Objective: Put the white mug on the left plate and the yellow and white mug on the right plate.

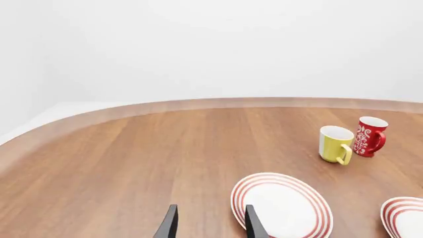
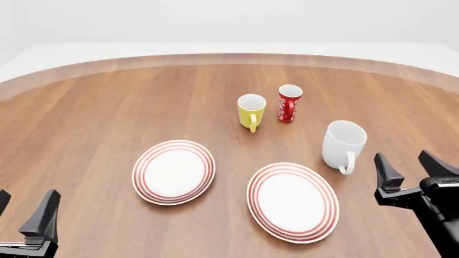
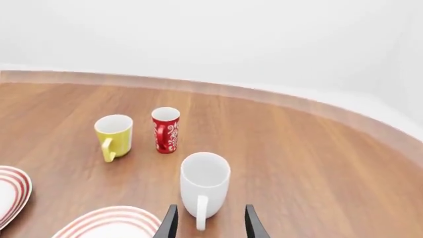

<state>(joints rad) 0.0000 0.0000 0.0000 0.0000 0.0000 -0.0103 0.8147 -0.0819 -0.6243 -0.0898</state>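
Note:
The white mug (image 2: 343, 144) stands upright on the table at the right, its handle toward me; it also shows in the right wrist view (image 3: 205, 182). The yellow and white mug (image 2: 251, 111) stands further back near the middle. The left plate (image 2: 173, 172) and the right plate (image 2: 293, 201) lie empty side by side in front. My right gripper (image 2: 403, 161) is open and empty, just right of and nearer than the white mug, apart from it. My left gripper (image 2: 25, 207) is open and empty at the front left, well left of the left plate.
A slim red cup with white marks (image 2: 289, 104) stands right beside the yellow and white mug. The table's curved far edge (image 2: 229, 58) runs across the back. Bare wood lies to the left of the plates.

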